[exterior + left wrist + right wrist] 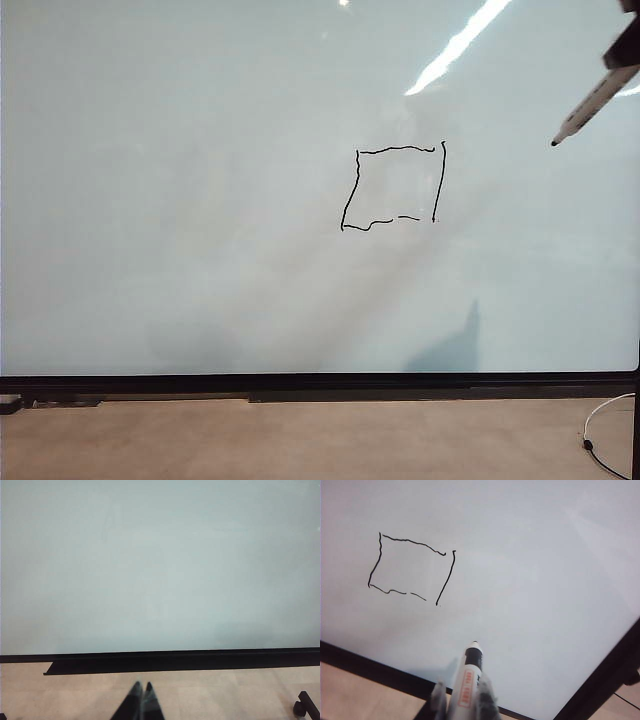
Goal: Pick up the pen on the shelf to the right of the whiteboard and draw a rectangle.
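Now my right end effector (pixel 462 700) grips the pen (pixel 592 106) off the whiteboard (pixel 200 200), right of the rectangle (pixel 393 187), my left end effector (pixel 140 700) rests closed and low, and I fear the gaps stay if I stop.

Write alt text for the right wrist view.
The right gripper holds a white pen, its dark tip pointing at but clear of the whiteboard. On the board, a wobbly black rectangle is drawn, with gaps in its bottom line and at two corners.
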Controlling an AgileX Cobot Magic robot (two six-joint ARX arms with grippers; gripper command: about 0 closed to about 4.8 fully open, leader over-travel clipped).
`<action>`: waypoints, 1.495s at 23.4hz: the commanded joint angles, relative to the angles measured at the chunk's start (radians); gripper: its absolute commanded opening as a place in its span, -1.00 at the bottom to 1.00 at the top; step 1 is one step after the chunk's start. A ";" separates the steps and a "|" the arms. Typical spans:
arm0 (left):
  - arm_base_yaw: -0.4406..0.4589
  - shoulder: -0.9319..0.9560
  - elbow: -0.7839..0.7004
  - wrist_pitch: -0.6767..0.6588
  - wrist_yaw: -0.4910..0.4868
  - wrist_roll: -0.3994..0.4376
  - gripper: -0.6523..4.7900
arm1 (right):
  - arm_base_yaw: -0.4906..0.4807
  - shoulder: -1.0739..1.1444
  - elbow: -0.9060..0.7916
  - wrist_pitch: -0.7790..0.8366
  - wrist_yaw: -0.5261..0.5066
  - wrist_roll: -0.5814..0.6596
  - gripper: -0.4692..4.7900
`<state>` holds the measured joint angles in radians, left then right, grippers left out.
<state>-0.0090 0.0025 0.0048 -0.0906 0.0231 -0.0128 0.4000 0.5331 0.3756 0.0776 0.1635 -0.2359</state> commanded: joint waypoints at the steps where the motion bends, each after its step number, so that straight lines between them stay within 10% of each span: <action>1: 0.000 0.001 0.002 0.010 0.000 0.001 -0.78 | 0.000 -0.106 -0.064 0.018 0.023 0.044 -0.85; 35: 0.000 0.001 0.002 0.010 0.000 0.001 -0.78 | -0.001 -0.532 -0.375 -0.069 0.040 0.078 -0.85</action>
<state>-0.0090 0.0029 0.0048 -0.0906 0.0231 -0.0128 0.3996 0.0040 0.0078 -0.0124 0.2077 -0.1452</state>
